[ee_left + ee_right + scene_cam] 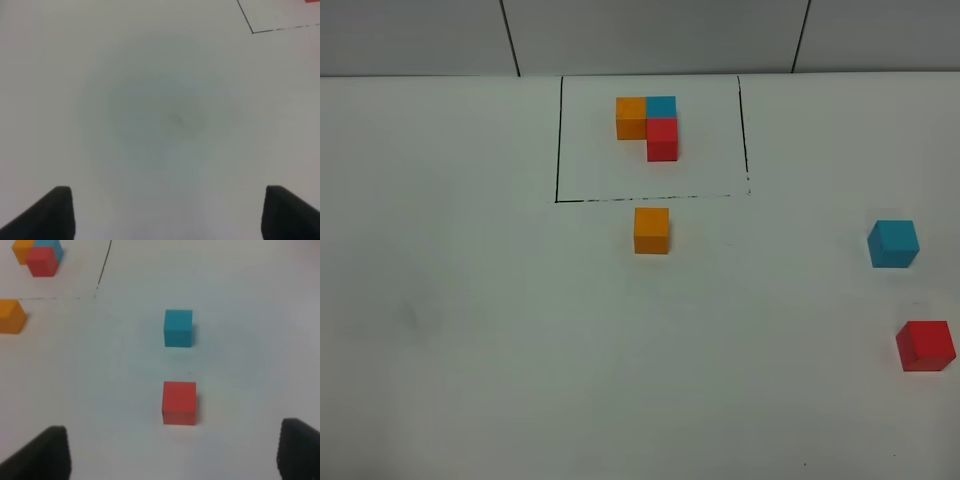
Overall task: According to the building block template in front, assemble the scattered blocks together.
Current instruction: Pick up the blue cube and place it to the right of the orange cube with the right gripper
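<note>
The building block template (648, 126) is an L of orange, blue and red cubes inside a thin black rectangle at the back; the right wrist view catches it at its corner (40, 255). A loose orange block (651, 230) (10, 316) sits just in front of the frame. At the right stand the loose teal-blue block (893, 243) (178, 328) and the red block (925, 346) (179, 402). Neither arm shows in the high view. My left gripper (165, 212) is open over bare table. My right gripper (172, 452) is open, well above the table and facing the red block.
The white table (470, 330) runs back to a grey panelled wall (650, 35). A corner of the black frame line (252, 31) shows in the left wrist view.
</note>
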### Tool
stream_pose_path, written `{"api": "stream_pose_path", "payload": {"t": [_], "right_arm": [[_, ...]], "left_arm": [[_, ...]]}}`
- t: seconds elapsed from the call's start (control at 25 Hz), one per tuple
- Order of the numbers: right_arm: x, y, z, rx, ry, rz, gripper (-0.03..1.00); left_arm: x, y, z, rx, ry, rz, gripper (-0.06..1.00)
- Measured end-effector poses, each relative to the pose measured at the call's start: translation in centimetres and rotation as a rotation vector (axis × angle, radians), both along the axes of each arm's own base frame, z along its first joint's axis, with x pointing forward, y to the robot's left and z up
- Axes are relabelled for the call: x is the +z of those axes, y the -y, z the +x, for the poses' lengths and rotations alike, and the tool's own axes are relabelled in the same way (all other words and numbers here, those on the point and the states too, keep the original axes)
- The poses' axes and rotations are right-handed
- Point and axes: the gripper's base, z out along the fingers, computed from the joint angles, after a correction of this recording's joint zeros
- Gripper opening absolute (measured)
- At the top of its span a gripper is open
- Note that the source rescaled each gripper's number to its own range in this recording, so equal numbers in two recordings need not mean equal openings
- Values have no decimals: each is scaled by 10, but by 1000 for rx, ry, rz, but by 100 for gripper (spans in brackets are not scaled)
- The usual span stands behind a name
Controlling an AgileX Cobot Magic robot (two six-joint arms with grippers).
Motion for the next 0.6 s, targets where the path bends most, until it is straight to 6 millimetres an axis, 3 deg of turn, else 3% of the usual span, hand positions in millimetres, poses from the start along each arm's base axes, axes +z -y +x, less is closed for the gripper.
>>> {"api": "stream_pose_path", "payload": {"t": [0.16,0.28,0.44,0.6], "right_arm": [[2,0,11,-10,-57,17,70],[9,1,33,-15,-140,15,78],[14,5,75,-36,-312,-35,94],[22,10,122,-51,-454,-100,99]], "left_arm": [[0,0,0,0,0,0,73],[0,0,0,0,0,0,73],[0,0,0,0,0,0,73],[0,0,0,0,0,0,73]]}}
